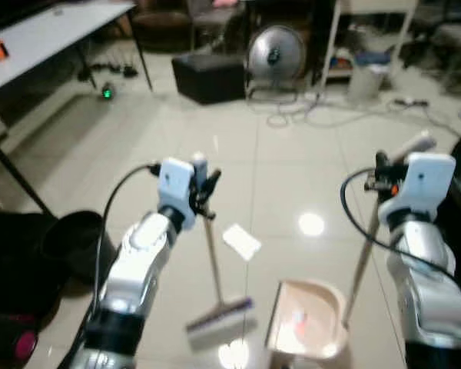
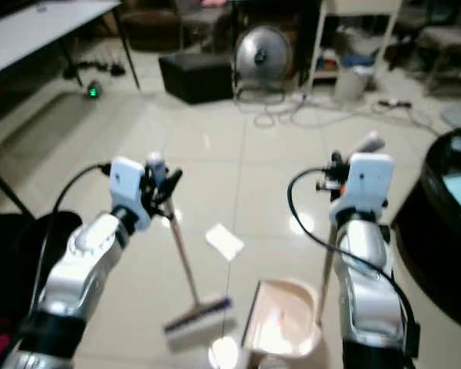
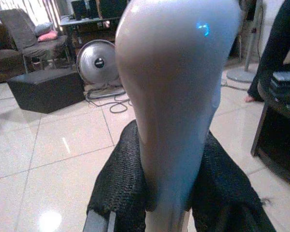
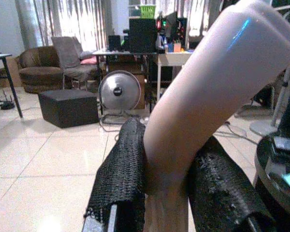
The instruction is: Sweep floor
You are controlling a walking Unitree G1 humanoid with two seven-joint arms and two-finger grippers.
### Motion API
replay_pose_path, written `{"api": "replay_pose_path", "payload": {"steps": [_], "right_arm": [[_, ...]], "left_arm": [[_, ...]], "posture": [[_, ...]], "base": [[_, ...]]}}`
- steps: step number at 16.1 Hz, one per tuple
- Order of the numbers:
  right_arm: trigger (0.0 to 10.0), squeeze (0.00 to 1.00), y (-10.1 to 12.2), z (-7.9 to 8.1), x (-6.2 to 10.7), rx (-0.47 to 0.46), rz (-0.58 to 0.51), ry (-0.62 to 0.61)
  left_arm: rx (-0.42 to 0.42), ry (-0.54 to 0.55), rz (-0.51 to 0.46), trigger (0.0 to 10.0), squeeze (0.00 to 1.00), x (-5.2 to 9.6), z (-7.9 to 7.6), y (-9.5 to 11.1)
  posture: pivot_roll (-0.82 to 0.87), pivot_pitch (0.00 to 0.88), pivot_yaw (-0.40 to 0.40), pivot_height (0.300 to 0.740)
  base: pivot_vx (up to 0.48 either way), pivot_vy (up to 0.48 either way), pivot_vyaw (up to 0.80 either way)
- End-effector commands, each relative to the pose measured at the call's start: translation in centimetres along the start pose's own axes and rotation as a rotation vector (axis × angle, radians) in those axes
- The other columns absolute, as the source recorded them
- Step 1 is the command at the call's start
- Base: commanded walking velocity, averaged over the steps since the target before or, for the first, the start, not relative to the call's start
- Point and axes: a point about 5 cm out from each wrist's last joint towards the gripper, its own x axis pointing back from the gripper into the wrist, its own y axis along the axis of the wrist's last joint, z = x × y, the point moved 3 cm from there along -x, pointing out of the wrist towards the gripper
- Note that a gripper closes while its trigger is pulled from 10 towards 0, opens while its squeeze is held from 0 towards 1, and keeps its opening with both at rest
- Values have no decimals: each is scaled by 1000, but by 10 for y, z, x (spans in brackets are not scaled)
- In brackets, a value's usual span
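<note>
Tiled floor (image 1: 292, 154), glossy, with a fan (image 1: 276, 52) and black box (image 1: 209, 77) far back. Dustpan (image 1: 307, 319) rests open on the tiles, its long handle clamped in the right gripper (image 1: 384, 173). Broom (image 1: 213, 269) beside it — head just above the floor, handle top pinched between the left gripper (image 1: 203, 188) fingers. A white paper scrap (image 1: 241, 241) lies just beyond the broom head. Step judged: moving the broom and dustpan across the floor. Next — set the bristles behind the scrap, draw it toward the pan mouth.

Paper (image 1: 241, 241) lies between broom (image 1: 217, 314) left and dustpan (image 1: 307, 319) right.
</note>
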Motion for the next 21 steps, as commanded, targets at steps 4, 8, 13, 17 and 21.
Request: {"api": "replay_pose_path", "payload": {"steps": [4, 8, 13, 17, 21], "right_arm": [[10000, 0, 15, 3, 1, -13, -49, 19], [10000, 0, 13, -2, 4, 5, -48, -8], [10000, 0, 9, -6, 9, 20, -39, -44], [10000, 0, 8, -6, 11, 14, -36, -52], [10000, 0, 12, -16, 8, 128, -75, -110]], "left_arm": [[-60, 63, -35, 10000, 0, 5, 19, 14], [-67, 93, -47, 10000, 0, 6, 22, 17], [-91, 103, -133, 10000, 0, 4, 20, 34], [-94, 92, -142, 10000, 0, 2, 18, 38], [-99, 83, -139, 10000, 0, 1, 17, 38]], "posture": [[-112, 0, 55, 740], [-104, 0, 61, 740], [-106, 0, 77, 740], [-105, 0, 85, 740], [-104, 5, 92, 740]], "base": [[0, 0, 0], [0, 0, 0], [118, 0, 0], [381, 0, -402], [412, 0, 0]]}}
